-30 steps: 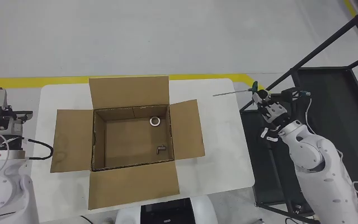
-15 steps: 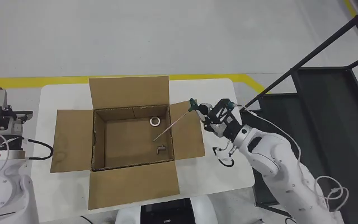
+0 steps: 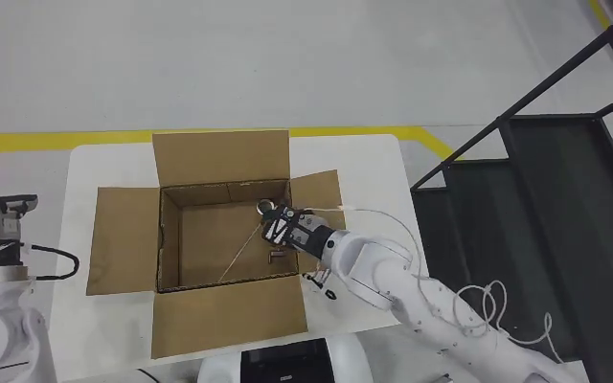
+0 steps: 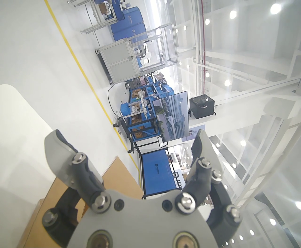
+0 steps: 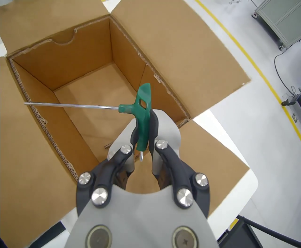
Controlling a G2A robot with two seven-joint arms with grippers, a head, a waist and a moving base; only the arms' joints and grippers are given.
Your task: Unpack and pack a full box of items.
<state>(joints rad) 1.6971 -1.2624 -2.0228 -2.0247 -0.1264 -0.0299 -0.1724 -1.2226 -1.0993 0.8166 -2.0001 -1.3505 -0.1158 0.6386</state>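
The lower end of the green-handled steel T-shaped hex key (image 5: 124, 108) is covered by the right gripper (image 5: 144, 133), and a dark part (image 3: 276, 255) in the brown cardboard box (image 3: 225, 153) is too small to be identified.

Box (image 5: 70, 63): matt brown corrugated cardboard, rough torn edges. T-handle wrench (image 5: 142, 119): smooth green plastic grip, shiny bare metal shaft. Table (image 3: 369, 191): smooth white, matt.

The left gripper (image 4: 128, 138) points out over the room, its 2 fingers (image 4: 58, 152) spread wide with nothing between them. Beside it lie a brown box (image 4: 117, 175) flap and the white table (image 4: 14, 122) corner. Beyond, a yellow line (image 4: 77, 61) crosses the floor toward blue cabinets (image 4: 127, 21) and a screen (image 4: 171, 117).
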